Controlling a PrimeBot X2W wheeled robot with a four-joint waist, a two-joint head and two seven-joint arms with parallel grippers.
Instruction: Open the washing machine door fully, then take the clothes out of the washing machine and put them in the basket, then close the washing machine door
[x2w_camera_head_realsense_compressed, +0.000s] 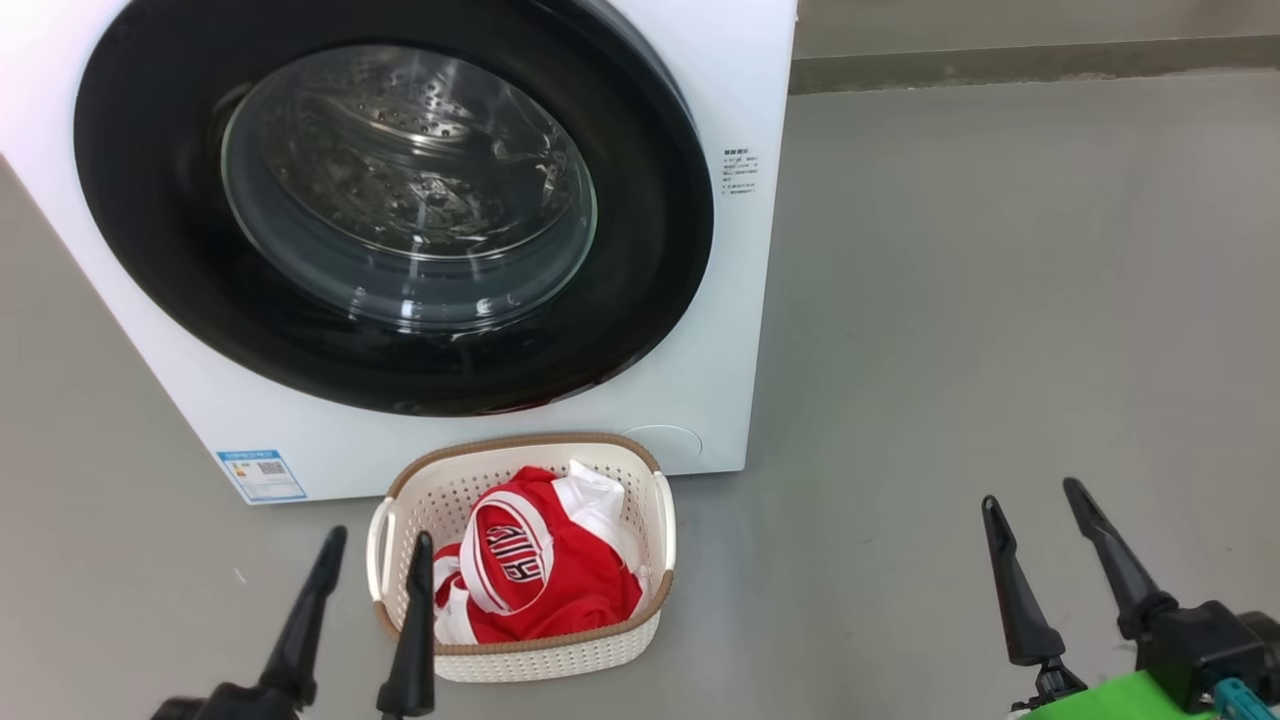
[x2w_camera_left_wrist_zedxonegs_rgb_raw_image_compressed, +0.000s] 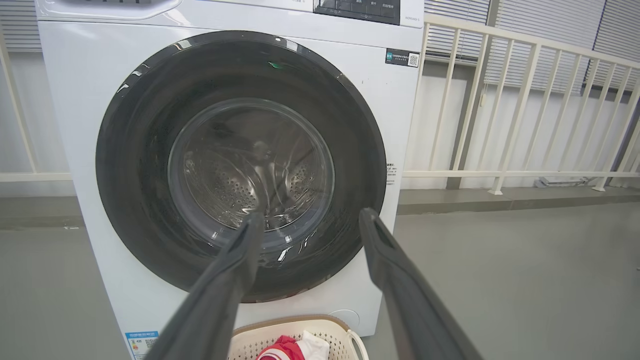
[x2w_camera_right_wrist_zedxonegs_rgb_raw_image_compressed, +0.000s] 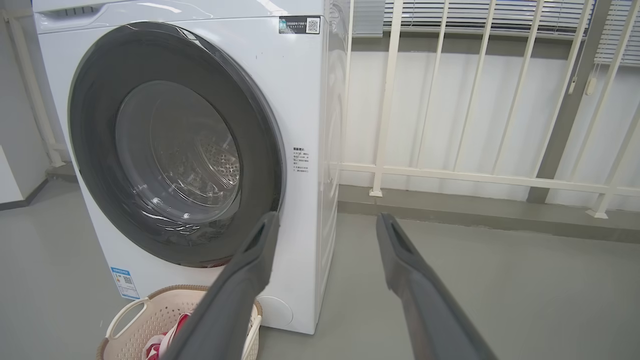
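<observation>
The washing machine fills the upper left of the frame, its round black door lying flush against the white front, shut as far as I can judge. Below it, at lower centre, sits the basket with the red clothes heaped inside. My left gripper, lower left, hangs just beside the basket, the nearer arm to both; my right gripper waits well apart at lower right. Both jaws are spread wide, empty
</observation>
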